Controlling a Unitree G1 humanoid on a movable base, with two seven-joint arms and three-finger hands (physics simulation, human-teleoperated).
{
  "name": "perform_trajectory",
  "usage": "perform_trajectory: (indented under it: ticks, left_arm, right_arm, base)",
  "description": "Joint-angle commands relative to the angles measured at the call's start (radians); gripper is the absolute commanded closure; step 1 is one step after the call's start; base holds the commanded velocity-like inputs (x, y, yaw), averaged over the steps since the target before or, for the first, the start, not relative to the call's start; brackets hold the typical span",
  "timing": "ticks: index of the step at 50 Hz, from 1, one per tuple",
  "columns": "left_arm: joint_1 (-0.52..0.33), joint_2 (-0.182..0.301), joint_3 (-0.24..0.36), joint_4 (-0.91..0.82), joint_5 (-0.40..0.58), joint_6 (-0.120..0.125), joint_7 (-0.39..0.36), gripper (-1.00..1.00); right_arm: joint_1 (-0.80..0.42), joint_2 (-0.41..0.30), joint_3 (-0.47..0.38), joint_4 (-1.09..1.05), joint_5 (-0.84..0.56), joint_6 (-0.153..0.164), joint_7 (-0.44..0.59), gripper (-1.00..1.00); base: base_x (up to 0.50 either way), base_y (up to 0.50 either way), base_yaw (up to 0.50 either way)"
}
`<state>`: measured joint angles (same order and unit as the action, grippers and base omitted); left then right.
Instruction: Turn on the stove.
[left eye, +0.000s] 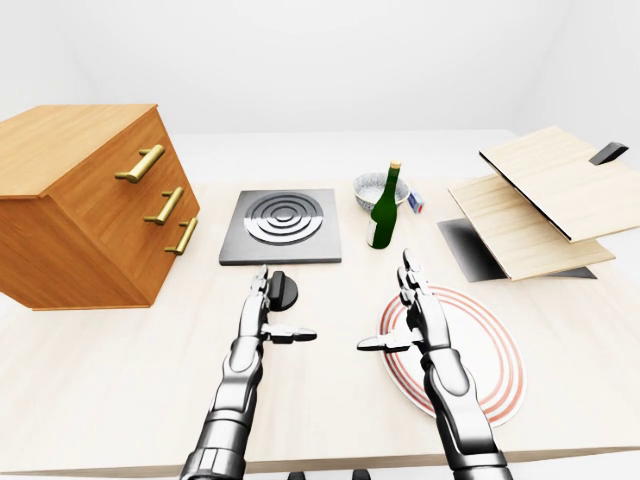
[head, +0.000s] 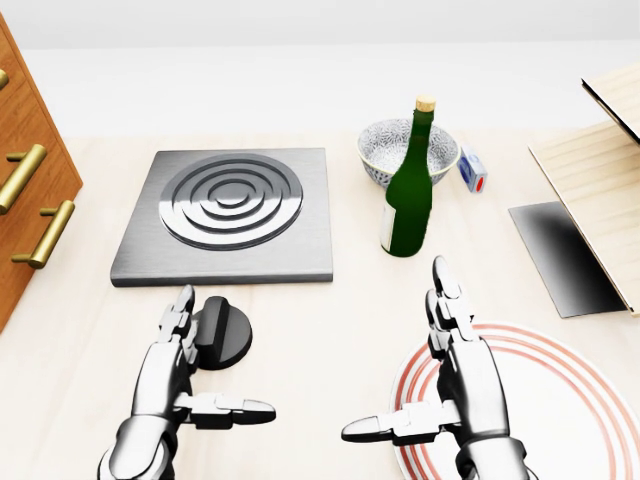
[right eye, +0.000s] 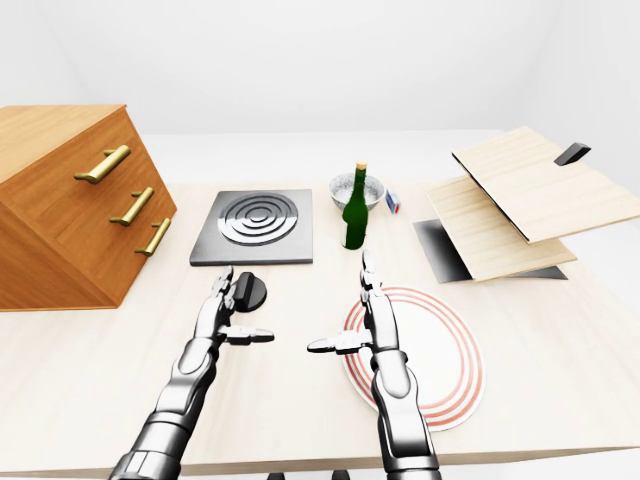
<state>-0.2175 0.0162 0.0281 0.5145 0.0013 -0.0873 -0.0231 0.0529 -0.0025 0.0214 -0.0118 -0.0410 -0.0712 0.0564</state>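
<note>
Left hand: open, fingers straight and pointing up the head view, thumb stuck out to the right.
Left arm: reaches up from the bottom edge of the left-eye view, leaning a touch to the right.
Right hand: flat and open too, fingers stretched upward, thumb aimed left toward the other one.
Right arm: rises from the bottom edge, leaning slightly left.
Spacing: hands well apart, thumbs facing each other.
</note>
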Motion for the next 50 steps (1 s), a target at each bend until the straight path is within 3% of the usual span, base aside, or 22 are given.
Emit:
perform_trajectory:
  ticks: [1, 10, 21, 28, 43, 45, 48, 49, 50]
  left_arm:
    - [-0.046, -0.012, -0.016, 0.152, 0.015, 0.0, 0.009, -1.0]
    - [-0.094, -0.036, -0.029, 0.309, 0.032, 0.0, 0.003, -1.0]
    - [-0.088, -0.084, -0.069, 0.362, 0.076, 0.0, 0.007, -1.0]
    - [-0.04, -0.13, -0.12, 0.388, 0.134, 0.0, -0.014, -1.0]
    - [0.076, -0.169, -0.182, 0.258, 0.177, 0.0, -0.056, -1.0]
    - [0.144, -0.177, -0.22, 0.165, 0.189, 0.0, -0.075, -1.0]
    - [0.163, -0.175, -0.238, 0.126, 0.183, 0.0, -0.083, -1.0]
    - [0.205, -0.213, -0.297, -0.002, 0.167, 0.0, -0.14, -1.0]
    - [0.214, -0.208, -0.311, -0.031, 0.157, 0.0, -0.143, -1.0]
  right_arm:
    - [-0.002, 0.0, -0.002, 0.0, 0.003, -0.002, 0.001, -1.0]
    - [0.004, -0.003, -0.01, -0.028, 0.015, 0.012, 0.006, -1.0]
    - [-0.006, -0.005, -0.02, -0.026, 0.024, 0.017, 0.007, -1.0]
    - [-0.006, -0.009, -0.03, -0.049, 0.036, 0.037, 0.012, -1.0]
    - [-0.01, -0.011, -0.04, -0.064, 0.047, 0.052, 0.016, -1.0]
    - [-0.012, -0.013, -0.047, -0.069, 0.054, 0.059, 0.019, -1.0]
    - [-0.01, -0.013, -0.048, -0.075, 0.054, 0.059, 0.019, -1.0]
    - [-0.005, -0.017, -0.058, -0.109, 0.069, 0.079, 0.024, -1.0]
    - [-0.004, -0.016, -0.058, -0.114, 0.07, 0.082, 0.025, -1.0]
  base:
    - [0.0, 0.0, -0.01]
    - [0.01, 0.0, -0.01]
    - [0.01, 0.0, -0.01]
    - [0.01, 0.0, -0.01]
    - [0.0, 0.0, 0.0]
    - [0.0, 0.0, 0.0]
    - [0.0, 0.0, 0.0]
    - [0.0, 0.0, -0.01]
    - [0.0, 0.0, 0.0]
